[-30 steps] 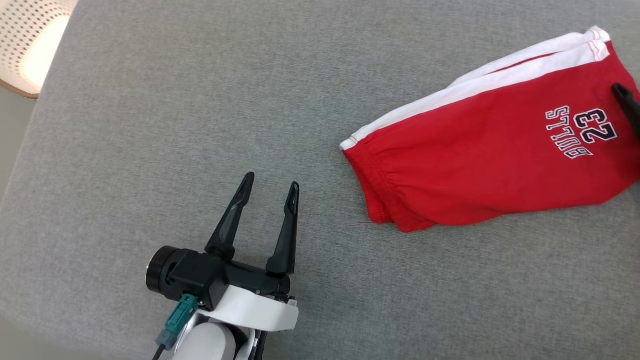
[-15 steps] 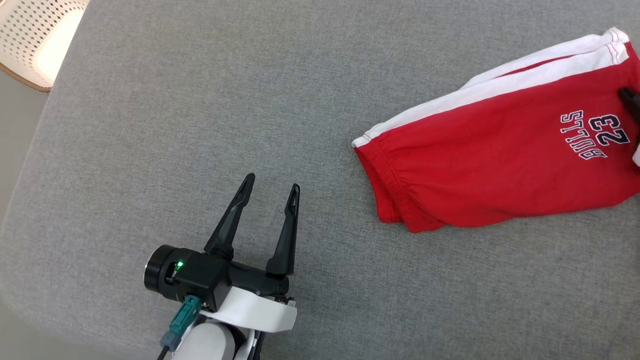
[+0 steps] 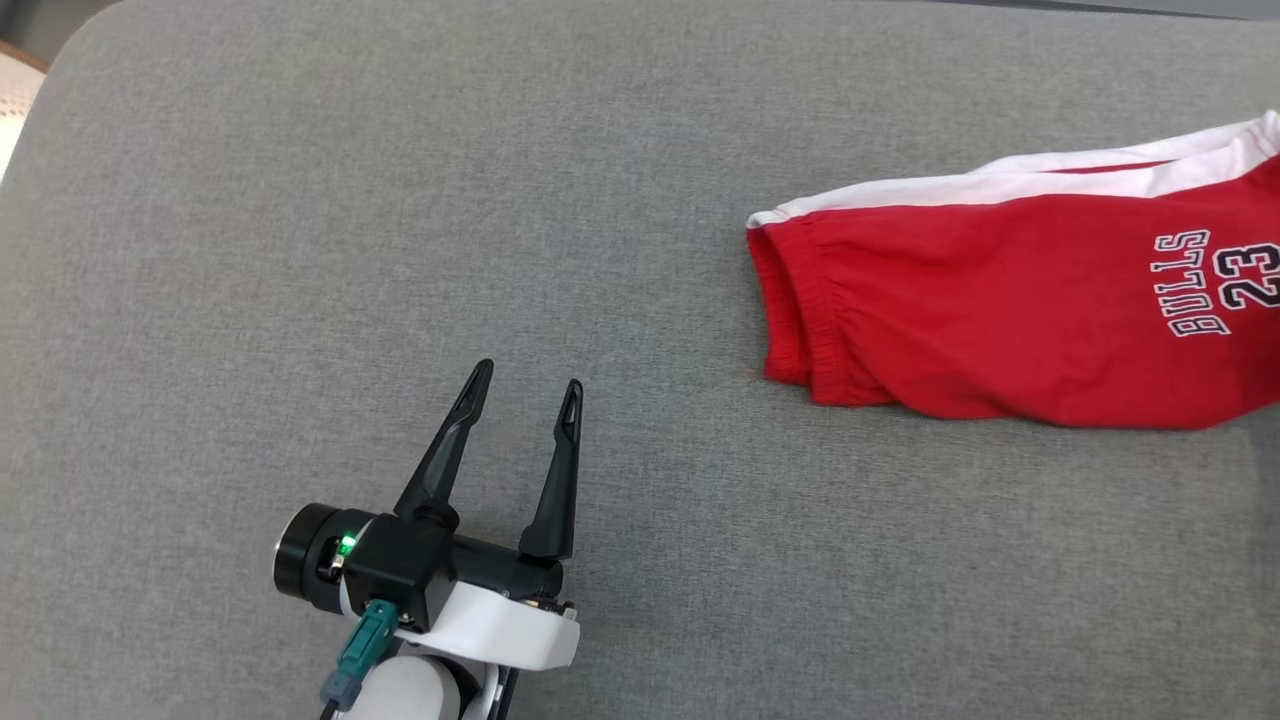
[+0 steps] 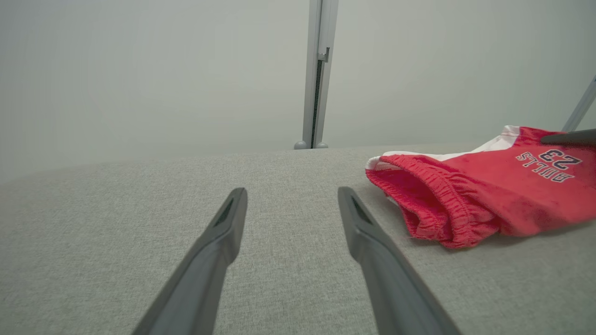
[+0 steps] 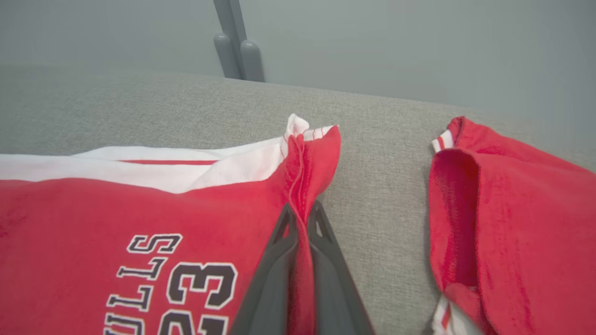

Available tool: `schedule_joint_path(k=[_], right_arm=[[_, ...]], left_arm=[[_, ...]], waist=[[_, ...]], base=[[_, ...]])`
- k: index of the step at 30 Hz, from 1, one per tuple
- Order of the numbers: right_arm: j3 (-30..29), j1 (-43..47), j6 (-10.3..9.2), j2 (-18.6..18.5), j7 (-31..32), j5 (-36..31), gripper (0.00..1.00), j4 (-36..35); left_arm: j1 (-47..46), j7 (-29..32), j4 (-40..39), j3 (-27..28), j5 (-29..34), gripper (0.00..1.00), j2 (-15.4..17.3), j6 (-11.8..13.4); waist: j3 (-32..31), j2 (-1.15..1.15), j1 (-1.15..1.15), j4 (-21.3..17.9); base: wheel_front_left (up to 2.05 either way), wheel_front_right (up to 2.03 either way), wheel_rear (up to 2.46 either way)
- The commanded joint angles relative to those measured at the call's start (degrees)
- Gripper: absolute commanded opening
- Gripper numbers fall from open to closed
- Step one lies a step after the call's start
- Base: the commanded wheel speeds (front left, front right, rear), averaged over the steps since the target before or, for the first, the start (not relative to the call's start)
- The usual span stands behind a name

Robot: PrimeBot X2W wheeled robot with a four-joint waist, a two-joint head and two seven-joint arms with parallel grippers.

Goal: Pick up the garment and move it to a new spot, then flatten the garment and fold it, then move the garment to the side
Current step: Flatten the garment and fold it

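The garment [image 5: 512,223], red with a red-and-white striped cuff [image 5: 441,140], lies at the right of the right wrist view, apart from both grippers. A second red piece with a white side stripe and "BULLS 23" print [image 3: 1000,310] [image 4: 489,195] [image 5: 93,209] lies on the grey cushion. My right gripper [image 5: 302,208] is shut on a pinched fold at that piece's edge. One of its dark fingers [image 4: 568,137] shows over the print in the left wrist view. My left gripper [image 3: 528,375] [image 4: 292,190] stands open and empty, left of the numbered piece.
Everything rests on a grey fabric cushion [image 3: 400,200] with a rounded far-left corner. Behind it stand a pale wall and a grey upright post [image 4: 319,70] [image 5: 237,46]. A pale basket edge [image 3: 12,110] shows at the far left.
The head camera has shifted, so the whole picture has moved. My right gripper has closed on the numbered piece's edge and left the head view. The left gripper stays open and hardly moves.
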Motion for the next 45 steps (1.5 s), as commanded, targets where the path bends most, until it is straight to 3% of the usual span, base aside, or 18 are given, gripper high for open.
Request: schedule_joint_path(k=[1,6,12,24,37,38,39,40,45], right_arm=[[-0.19,0.52,-0.15,-1.34,-0.01,-0.58,0.0,-0.29],[-0.15,0.02,-0.14,-2.81,0.64,-3.69,0.0,-0.74],[0.45,-2.22,-0.14,0.28,2.57,-8.52,0.0,-1.95],[0.12,-4.5,-0.14,13.7,7.81,-16.64,0.0,-4.91],[-0.92,-2.52,-0.14,29.67,9.04,-20.39,0.0,0.33],[-1.26,-2.2,-0.14,30.53,8.73,-20.23,0.24,0.84],[-1.65,-1.99,-0.14,31.46,8.26,-20.13,0.7,1.17],[-2.09,-1.89,-0.14,32.27,7.76,-19.89,1.0,1.46],[-4.8,-1.53,-0.13,33.29,4.66,-20.85,1.0,1.08]], left_arm=[[0.4,-0.07,0.13,0.4,0.4,1.0,0.21,-0.32],[1.4,-0.06,0.82,0.73,0.75,1.0,0.21,-0.17],[2.54,-0.06,1.63,0.62,0.63,1.0,0.21,-0.16],[4.15,-0.06,2.55,-0.63,0.43,1.0,0.21,-0.09],[3.81,-0.06,3.61,-2.63,-4.27,1.0,0.2,0.04],[3.66,-0.06,3.67,-2.64,-4.45,1.0,0.2,0.07],[3.53,-0.06,3.72,-2.62,-4.56,1.0,0.2,0.16],[3.47,-0.07,3.74,-2.57,-4.66,1.0,0.2,0.17],[3.99,-0.07,4.29,-2.0,-5.14,1.0,0.2,0.57]], waist=[[-1.78,0.0,0.0,-2.0],[-3.72,0.0,0.0,-3.52],[-6.12,0.0,0.0,-4.58],[-9.89,0.0,0.0,-3.24],[-10.26,0.0,0.0,-1.27],[-10.19,0.0,0.0,-1.21],[-10.13,0.0,0.0,-1.17],[-10.09,0.0,0.0,-1.18],[-10.62,0.0,0.0,-2.35]], base=[[0.0,0.0,0.0],[0.0,0.0,0.0],[0.0,0.0,0.0],[0.0,0.0,0.0],[0.0,0.0,0.0],[0.0,0.0,0.0],[0.0,0.0,0.0],[0.0,0.0,0.0],[0.0,0.0,0.0]])
